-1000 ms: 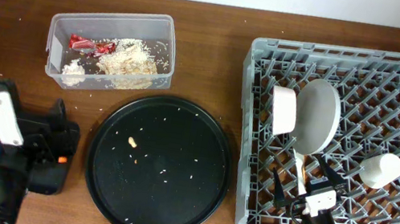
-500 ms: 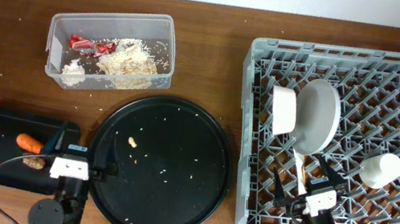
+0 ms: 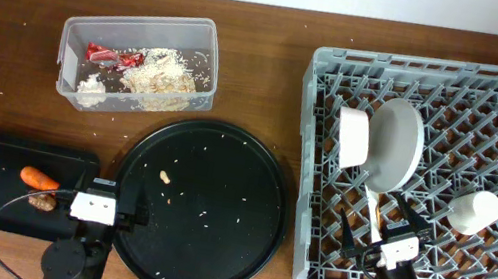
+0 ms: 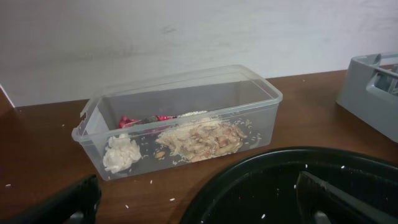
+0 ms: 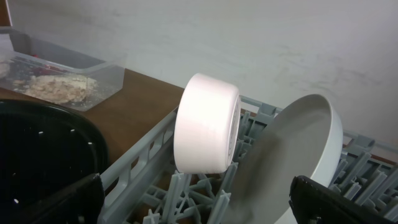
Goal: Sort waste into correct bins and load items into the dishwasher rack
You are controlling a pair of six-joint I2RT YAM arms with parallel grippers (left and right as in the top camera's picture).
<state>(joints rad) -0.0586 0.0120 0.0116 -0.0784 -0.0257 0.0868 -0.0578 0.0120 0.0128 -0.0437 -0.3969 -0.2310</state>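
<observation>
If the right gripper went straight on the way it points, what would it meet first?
Likely the small white bowl, standing on edge in the dishwasher rack; depth is unclear.

A dark brown wooden table (image 3: 260, 71) is filling nearly all of the overhead view. A plain off-white wall (image 4: 186, 31) is rising just behind its far edge, showing a few faint scuffs in the wrist views. Soft, even light is falling across both, casting only weak shadows and leaving a dull sheen on the wood.
</observation>
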